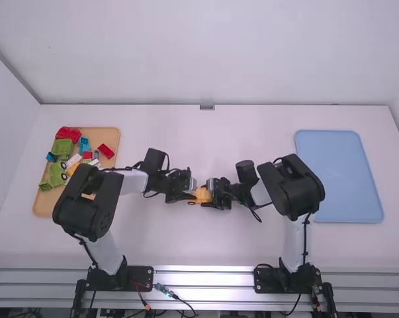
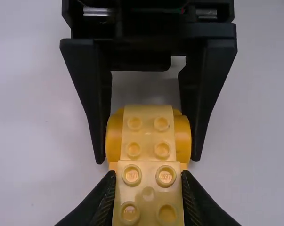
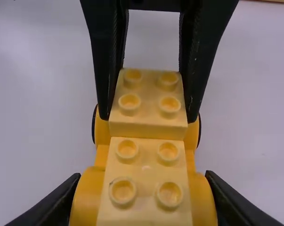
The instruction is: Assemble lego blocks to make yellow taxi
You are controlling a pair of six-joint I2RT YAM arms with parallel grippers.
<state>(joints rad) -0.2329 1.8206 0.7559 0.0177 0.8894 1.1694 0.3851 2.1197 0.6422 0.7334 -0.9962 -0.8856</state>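
1. The white worktop (image 1: 206,242) meets a white wall (image 1: 199,59) along its far edge; metal rails (image 1: 202,278) run along its near edge.
2. The yellow taxi (image 1: 201,195) is around the worktop's middle, well apart from its left and right edges.
3. The left claw (image 1: 192,193) pinches the taxi's raised block; the right claw (image 1: 213,193) grips its rounded sides.
4. A wooden tray (image 1: 45,205) of mixed bricks lies near the left edge, a blue tray (image 1: 338,172) near the right.
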